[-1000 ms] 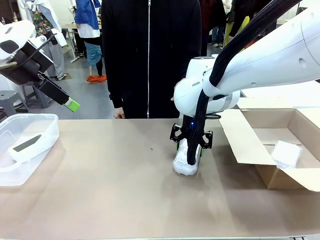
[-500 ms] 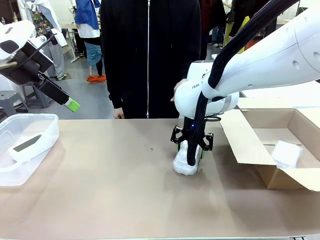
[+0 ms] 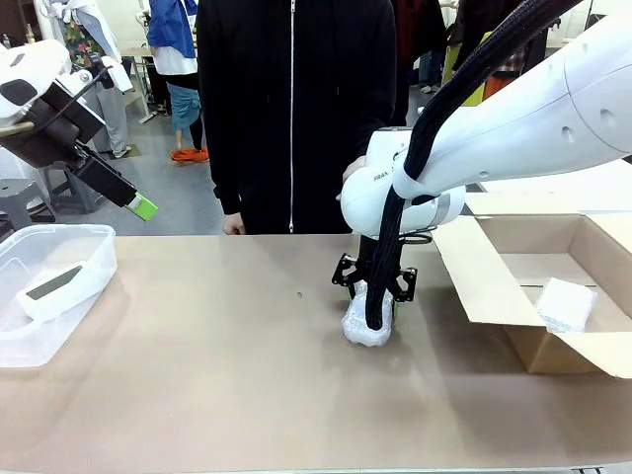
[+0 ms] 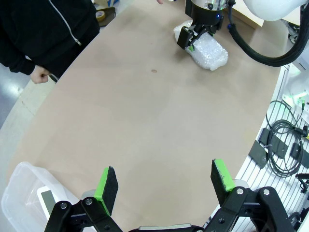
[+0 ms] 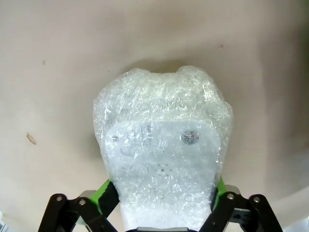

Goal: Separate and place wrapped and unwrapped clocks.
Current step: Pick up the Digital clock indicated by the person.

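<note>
A wrapped clock (image 3: 367,326), a white bundle in crinkly clear film, lies on the brown table right of centre. My right gripper (image 3: 371,296) reaches down over its far end and is shut on it. In the right wrist view both green pads (image 5: 107,189) press the sides of the wrapped clock (image 5: 161,145). Another wrapped clock (image 3: 565,303) lies inside the cardboard box (image 3: 494,286) at the right. The unwrapped clock (image 3: 54,284), white with a dark screen, rests in the clear plastic tub (image 3: 59,232) at the left. My left gripper (image 3: 138,202) hangs open in the air above the tub, its fingers (image 4: 107,186) wide apart.
A person in a black zipped jacket (image 3: 296,109) stands at the far edge, one hand (image 3: 234,225) at the table's rim. The open box flap (image 3: 474,267) leans close to my right arm. Cables (image 4: 285,145) hang beside the table's near edge.
My right gripper has closed on the wrapped clock, and its wrist has shifted slightly to the left. The left arm and the person have not moved.
</note>
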`<state>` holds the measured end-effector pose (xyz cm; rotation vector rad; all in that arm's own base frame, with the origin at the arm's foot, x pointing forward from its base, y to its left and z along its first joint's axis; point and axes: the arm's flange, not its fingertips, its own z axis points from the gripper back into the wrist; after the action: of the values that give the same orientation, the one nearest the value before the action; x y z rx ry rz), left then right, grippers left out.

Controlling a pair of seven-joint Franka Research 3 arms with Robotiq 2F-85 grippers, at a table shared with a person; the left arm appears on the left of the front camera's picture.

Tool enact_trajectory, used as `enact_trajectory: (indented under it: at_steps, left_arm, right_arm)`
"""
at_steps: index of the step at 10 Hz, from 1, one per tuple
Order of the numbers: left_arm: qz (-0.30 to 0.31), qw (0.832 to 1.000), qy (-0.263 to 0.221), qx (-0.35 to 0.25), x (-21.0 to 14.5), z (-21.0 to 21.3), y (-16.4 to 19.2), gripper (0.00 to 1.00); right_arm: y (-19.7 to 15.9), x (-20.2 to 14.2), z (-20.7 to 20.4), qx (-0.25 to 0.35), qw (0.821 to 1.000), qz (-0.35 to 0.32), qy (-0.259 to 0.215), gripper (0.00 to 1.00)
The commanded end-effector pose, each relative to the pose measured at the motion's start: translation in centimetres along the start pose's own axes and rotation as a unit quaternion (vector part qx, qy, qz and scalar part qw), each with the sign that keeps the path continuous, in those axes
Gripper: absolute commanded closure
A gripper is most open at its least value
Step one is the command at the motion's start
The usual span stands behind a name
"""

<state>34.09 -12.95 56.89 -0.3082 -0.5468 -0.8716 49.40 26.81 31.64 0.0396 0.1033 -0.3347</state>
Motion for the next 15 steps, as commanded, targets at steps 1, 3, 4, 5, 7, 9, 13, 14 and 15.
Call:
enact_trajectory:
  at_steps: [1,3,4,5,7,9,13,14,15]
  left_arm:
    - [0.0,1.0,-0.003,-0.008,-0.1,0.0,0.1,0.0]
    - [0.0,1.0,-0.003,-0.008,-0.1,0.0,0.1,0.0]
    - [0.0,1.0,-0.003,-0.008,-0.1,0.0,0.1,0.0]
    - [0.0,1.0,-0.003,-0.008,-0.1,0.0,0.1,0.0]
    - [0.0,1.0,-0.003,-0.008,-0.1,0.0,0.1,0.0]
    - [0.0,1.0,-0.003,-0.008,-0.1,0.0,0.1,0.0]
    - [0.0,1.0,-0.003,-0.008,-0.1,0.0,0.1,0.0]
    - [0.0,1.0,-0.003,-0.008,-0.1,0.0,0.1,0.0]
    - [0.0,1.0,-0.003,-0.008,-0.1,0.0,0.1,0.0]
  right_arm:
    - [-0.5,0.1,-0.3,-0.029,1.0,-0.003,-0.005,0.33]
    - [-0.6,-0.1,0.0,-0.031,0.999,-0.004,-0.008,0.52]
    - [-0.6,-0.2,0.2,-0.035,0.999,-0.005,-0.009,0.56]
    - [-0.7,-0.5,0.6,-0.033,0.999,-0.002,-0.013,0.71]
    - [-1.4,-2.7,4.1,-0.018,0.998,0.015,-0.058,0.75]
    - [-2.1,-6.5,9.2,-0.028,0.993,0.029,-0.111,0.75]
    - [-3.5,-13.1,17.6,0.01,0.98,0.064,-0.188,0.75]
    - [-3.6,-14.3,18.3,0.017,0.976,0.071,-0.206,0.75]
    - [-3.7,-14.5,18.6,0.027,0.973,0.076,-0.217,0.75]
